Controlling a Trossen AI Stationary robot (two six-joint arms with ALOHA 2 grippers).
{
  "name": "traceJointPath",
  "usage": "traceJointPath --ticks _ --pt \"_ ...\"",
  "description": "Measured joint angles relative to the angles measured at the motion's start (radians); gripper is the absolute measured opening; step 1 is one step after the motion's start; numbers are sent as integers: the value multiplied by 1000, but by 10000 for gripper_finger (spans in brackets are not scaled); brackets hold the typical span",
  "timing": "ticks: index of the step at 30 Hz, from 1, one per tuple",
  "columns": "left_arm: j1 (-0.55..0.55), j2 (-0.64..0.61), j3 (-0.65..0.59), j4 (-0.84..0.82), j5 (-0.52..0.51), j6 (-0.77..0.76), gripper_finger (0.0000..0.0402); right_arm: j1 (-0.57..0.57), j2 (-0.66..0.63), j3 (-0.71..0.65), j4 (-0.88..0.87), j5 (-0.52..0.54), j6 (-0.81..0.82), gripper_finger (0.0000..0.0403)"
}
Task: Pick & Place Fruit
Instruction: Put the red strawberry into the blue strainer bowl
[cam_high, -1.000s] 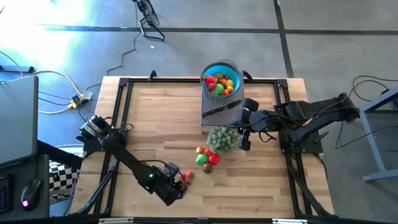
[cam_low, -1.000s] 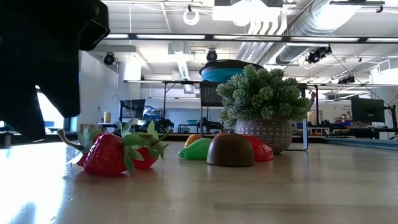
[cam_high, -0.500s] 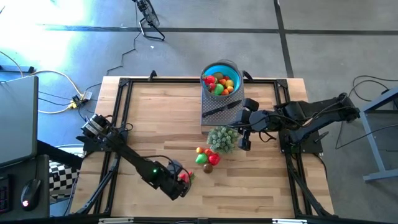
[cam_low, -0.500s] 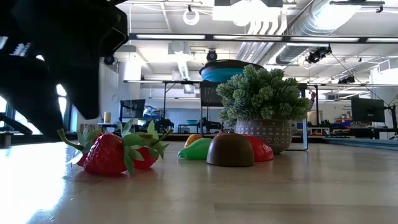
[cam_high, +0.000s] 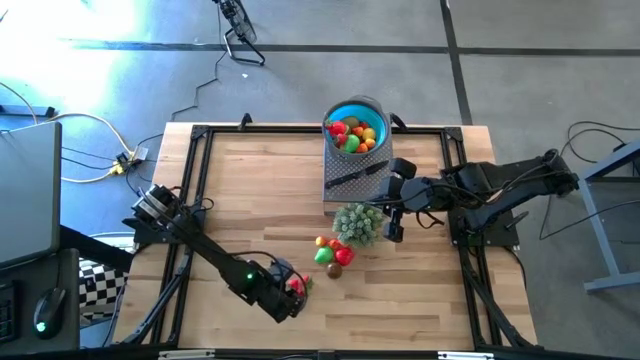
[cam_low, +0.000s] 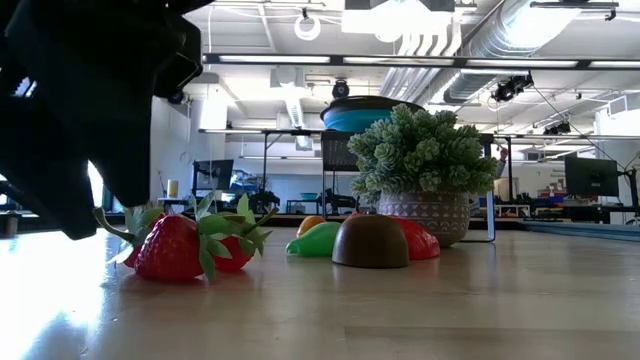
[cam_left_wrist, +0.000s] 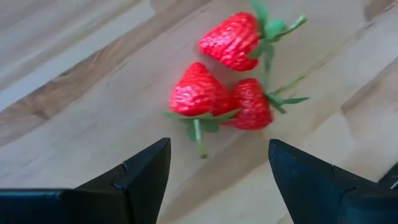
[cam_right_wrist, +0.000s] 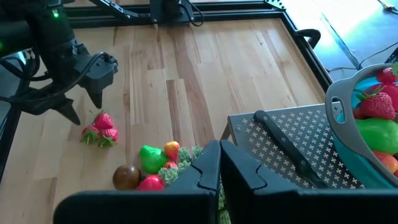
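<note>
Left pincer (cam_left_wrist: 214, 180) has slid in over the strawberries (cam_left_wrist: 233, 81) since a second back.
Fingers spread, straddling the cluster on the tabletop (cam_high: 250, 190) for a pinch, I'd say. Right pincer (cam_high: 392, 228) pressed together, parked beside the plant (cam_high: 357, 222); bowl (cam_high: 355, 127) behind already holds fruit.

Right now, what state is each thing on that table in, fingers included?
Left gripper: fingers open, above the strawberries, holding nothing.
Right gripper: fingers shut, empty, beside the plant.
Strawberries: three, lying loose on the table.
Blue bowl: upright, filled with fruit.
Knife: lying flat on the perforated stand.
</note>
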Motion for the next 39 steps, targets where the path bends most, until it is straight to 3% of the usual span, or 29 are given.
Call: traceJointPath --ticks 13,26,39 --pt "0 16 0 2 7 -4 257 0 0 0 0 0 0 4" --pt "1 16 0 -3 -31 -30 113 0 0 0 0 0 0 4" --pt "0 16 0 -2 -35 -31 8 0 0 0 0 0 0 4"
